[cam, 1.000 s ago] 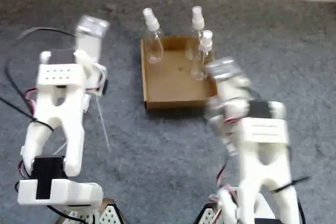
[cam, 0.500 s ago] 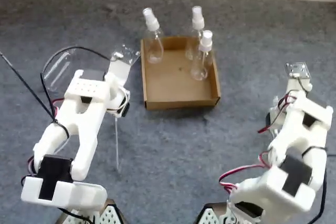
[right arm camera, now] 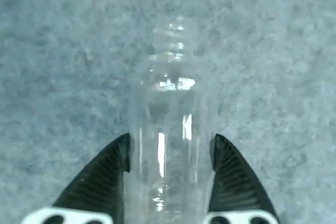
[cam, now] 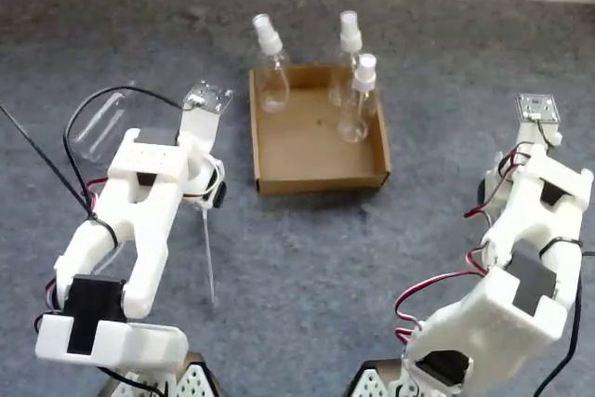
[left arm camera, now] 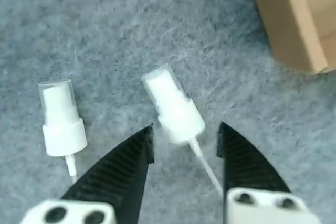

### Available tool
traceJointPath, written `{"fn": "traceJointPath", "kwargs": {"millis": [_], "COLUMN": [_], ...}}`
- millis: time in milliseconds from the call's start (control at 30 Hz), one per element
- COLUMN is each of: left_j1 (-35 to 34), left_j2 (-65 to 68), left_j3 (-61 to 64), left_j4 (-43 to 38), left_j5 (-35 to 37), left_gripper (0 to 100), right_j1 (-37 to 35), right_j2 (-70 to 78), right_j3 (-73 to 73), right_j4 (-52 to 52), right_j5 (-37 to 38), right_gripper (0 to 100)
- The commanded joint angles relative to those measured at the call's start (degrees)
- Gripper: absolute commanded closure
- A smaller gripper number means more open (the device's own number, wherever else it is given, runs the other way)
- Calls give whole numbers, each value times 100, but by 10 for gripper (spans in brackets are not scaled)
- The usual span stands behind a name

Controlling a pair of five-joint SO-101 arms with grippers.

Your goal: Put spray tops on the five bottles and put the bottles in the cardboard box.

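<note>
Left claw [left arm camera: 186, 129]: spread wide, straddling white plastic spray top [left arm camera: 176, 109].
Right claw [right arm camera: 170, 140]: released, flanking clear plastic bottle [right arm camera: 170, 93].

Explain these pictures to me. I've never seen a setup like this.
Two white robot arms sit at a grey carpeted table. One picture looks down from above; the other two come from cameras on each arm's wrist. A cardboard box holds three capped bottles standing upright. The left tool is open around a loose spray top lying flat, a second spray top beside it. The right tool is open around an uncapped clear bottle lying down. Nothing looks gripped yet.
</note>
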Motion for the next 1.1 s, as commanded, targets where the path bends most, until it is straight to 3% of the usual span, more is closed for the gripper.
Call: {"fn": "traceJointPath", "kwargs": {"millis": [0, 267, 600, 767, 1067], "left_j1": [-110, -330, -312, -312, -145], "left_j2": [-268, -215, 1253, 1226, -110], "left_j3": [-40, -4, -400, -497, -1156], "left_j4": [-185, -545, -651, -642, 651], "left_j5": [123, 571, 571, 571, 1134], "left_gripper": [794, 829, 873, 1000, 996], "right_j1": [-84, -84, -119, -101, -136], "right_j2": [66, 48, 101, 101, 66], "right_j3": [-66, -163, -945, -945, -980], "right_j4": [-110, 435, 866, 840, 927], "right_j5": [-88, -114, -114, -114, -343], "right_gripper": [870, 850, 850, 850, 850]}}
